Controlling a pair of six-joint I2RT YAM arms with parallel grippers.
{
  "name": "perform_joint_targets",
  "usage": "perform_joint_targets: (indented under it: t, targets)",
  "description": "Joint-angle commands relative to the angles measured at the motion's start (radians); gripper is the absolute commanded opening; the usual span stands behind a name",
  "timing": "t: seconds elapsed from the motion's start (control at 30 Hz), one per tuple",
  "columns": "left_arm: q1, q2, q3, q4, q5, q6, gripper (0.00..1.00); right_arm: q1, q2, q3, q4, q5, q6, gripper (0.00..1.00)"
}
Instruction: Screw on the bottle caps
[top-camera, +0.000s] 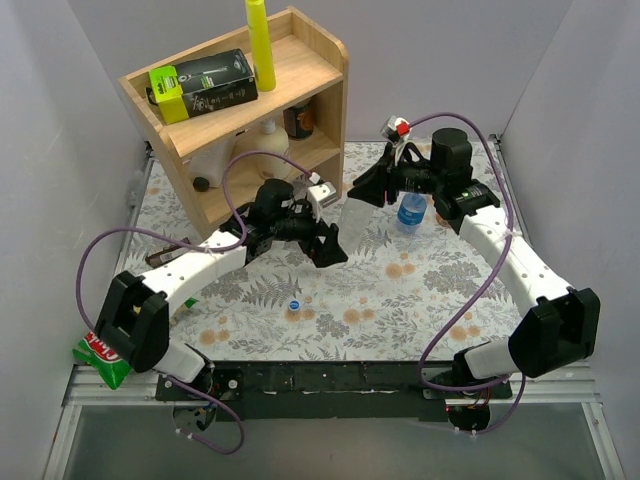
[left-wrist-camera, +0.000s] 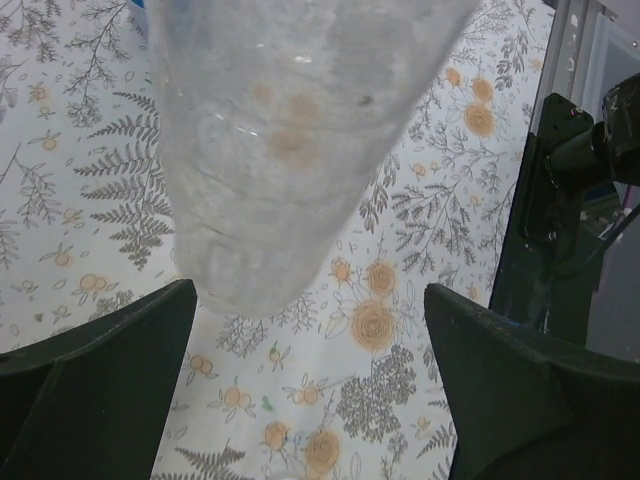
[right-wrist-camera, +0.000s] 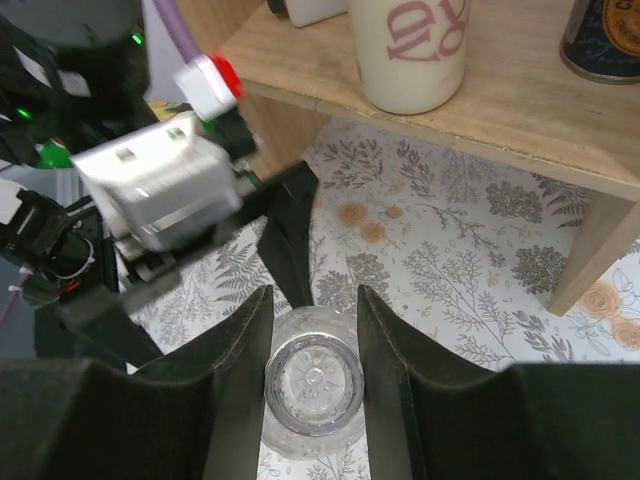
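1. Right claw (right-wrist-camera: 313, 305): narrowed onto the clear bottle (right-wrist-camera: 313, 385). In the right wrist view you look along the bottle end-on. Its round moulded end sits between the two fingers (right-wrist-camera: 240, 370), which flank it on both sides, and the bottle is clear of the tabletop (right-wrist-camera: 460, 260).

2. Left claw (left-wrist-camera: 310, 295): wide open and holding nothing. In the left wrist view the same clear bottle hangs ahead of the claw and slightly toward its left finger. The bottle's lower end comes down to about the level of the fingertips. The right finger stands well apart from the bottle. Whether the left finger touches it you cannot tell.

3. In the top view the two claws face each other tip to tip, above the middle of the tabletop.

4. Blue-label bottle (top-camera: 411, 210): upright on the tabletop, behind the right claw's tips and just below that arm's wrist. No finger touches it.

5. Blue cap (top-camera: 294, 305): lying on the tabletop below the left claw and well apart from it, toward the arm bases. No finger touches it.

6. Wooden shelf (right-wrist-camera: 480, 110): it stands beyond both claws.
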Motion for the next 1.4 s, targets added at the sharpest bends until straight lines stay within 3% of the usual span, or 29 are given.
perform_joint_targets:
  t: [0.0,0.17,0.37,0.57,0.93,1.0,1.03,1.1,1.23,1.37]
  targets:
    - [-0.052,0.066,0.026,0.153,-0.069,-0.047,0.98,0.004,0.003,0.062,0.047,-0.049,0.075,0.01]
    - [-0.061,0.126,0.044,0.23,-0.065,-0.067,0.98,0.004,0.009,0.089,0.052,-0.049,0.1,0.01]
    - [-0.063,0.132,0.052,0.271,-0.037,-0.086,0.86,0.004,0.026,0.086,0.055,-0.04,0.14,0.01]
    - [-0.063,0.13,0.027,0.294,-0.043,-0.093,0.82,0.004,0.042,0.086,0.086,-0.049,0.16,0.01]
    - [-0.061,0.15,0.03,0.321,-0.051,-0.119,0.54,0.004,0.056,0.07,0.076,-0.063,0.158,0.01]
    - [-0.061,0.143,0.015,0.325,-0.06,-0.139,0.61,0.004,0.053,0.066,0.089,-0.072,0.177,0.01]
    - [-0.061,0.143,0.012,0.325,-0.062,-0.141,0.76,0.006,0.055,0.067,0.096,-0.077,0.18,0.01]
    - [-0.061,0.144,0.004,0.325,-0.063,-0.165,0.79,0.013,0.056,0.081,0.103,-0.08,0.175,0.01]
    - [-0.061,0.146,-0.005,0.33,-0.059,-0.164,0.7,0.021,0.058,0.096,0.087,-0.082,0.16,0.01]
    - [-0.061,0.135,-0.005,0.33,-0.051,-0.158,0.49,0.024,0.049,0.083,0.067,-0.069,0.138,0.01]
